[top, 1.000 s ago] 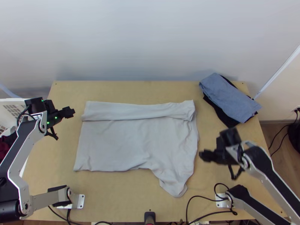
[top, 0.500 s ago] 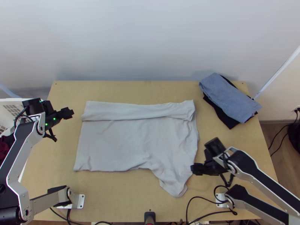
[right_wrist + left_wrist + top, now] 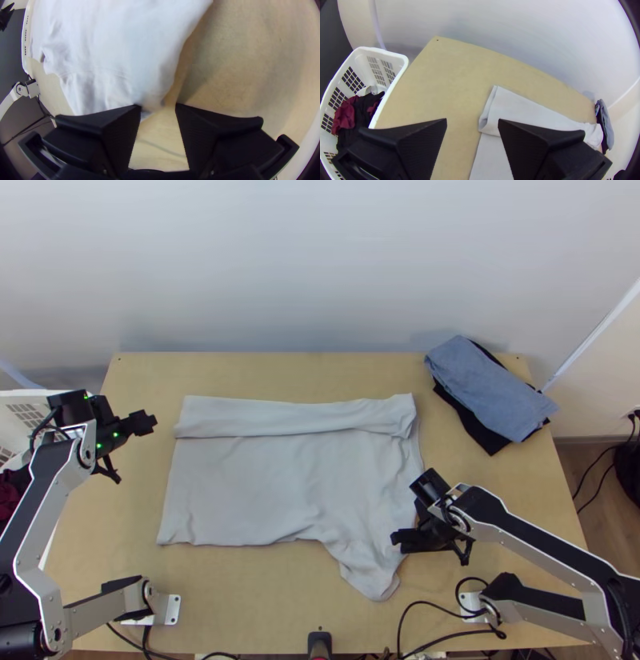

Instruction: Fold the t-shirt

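Observation:
A light grey t-shirt (image 3: 256, 484) lies spread on the table in the top view, its far edge folded over in a long strip and one sleeve (image 3: 372, 568) pointing toward the near edge. My right gripper (image 3: 398, 542) is over the shirt's right side near that sleeve. In the right wrist view my right gripper (image 3: 158, 108) stands open, with the shirt's edge (image 3: 150, 96) by one finger. At the table's left side is my left gripper (image 3: 152, 422), apart from the cloth. The left wrist view has my left gripper (image 3: 472, 121) open and the shirt's folded strip (image 3: 526, 113) beyond one finger.
A folded blue cloth (image 3: 488, 388) rests on a black one (image 3: 478, 430) at the table's far right corner. A white basket (image 3: 395, 60) holding dark and red clothes stands beside the table's left edge. Cables (image 3: 424, 600) lie along the near edge.
My right gripper has moved left and slightly nearer in the top view, from beside the shirt to over its right side. The left arm shifted slightly left; the shirt looks unchanged.

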You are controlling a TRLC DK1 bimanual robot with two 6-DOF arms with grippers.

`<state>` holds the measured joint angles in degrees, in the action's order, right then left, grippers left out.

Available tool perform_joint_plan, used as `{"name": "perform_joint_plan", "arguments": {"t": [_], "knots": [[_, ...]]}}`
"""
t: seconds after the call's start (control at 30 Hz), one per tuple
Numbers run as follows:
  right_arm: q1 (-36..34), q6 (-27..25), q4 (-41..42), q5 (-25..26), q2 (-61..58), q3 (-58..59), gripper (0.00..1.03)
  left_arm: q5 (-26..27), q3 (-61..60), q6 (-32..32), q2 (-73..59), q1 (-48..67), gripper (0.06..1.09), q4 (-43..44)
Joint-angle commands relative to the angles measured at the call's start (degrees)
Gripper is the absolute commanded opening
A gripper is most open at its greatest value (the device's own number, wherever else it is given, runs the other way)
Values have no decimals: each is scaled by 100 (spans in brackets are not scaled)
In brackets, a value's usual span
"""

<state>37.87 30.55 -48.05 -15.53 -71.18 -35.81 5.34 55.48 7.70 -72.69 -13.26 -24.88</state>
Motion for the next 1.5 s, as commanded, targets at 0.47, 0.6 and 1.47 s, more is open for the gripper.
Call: {"name": "perform_joint_plan", "arguments": {"t": [0.47, 0.6, 1.47], "knots": [[-227, -339, 217, -12, 157, 127, 3, 406, -90, -5481, 0, -626, 82, -4103], [-245, -347, 226, -12, 78, 39, 3, 98, -512, -6088, 123, -687, 82, -4349], [-236, -339, 156, -20, 271, -13, 3, 213, -1857, -6176, 334, 183, 10, -3717]]}}
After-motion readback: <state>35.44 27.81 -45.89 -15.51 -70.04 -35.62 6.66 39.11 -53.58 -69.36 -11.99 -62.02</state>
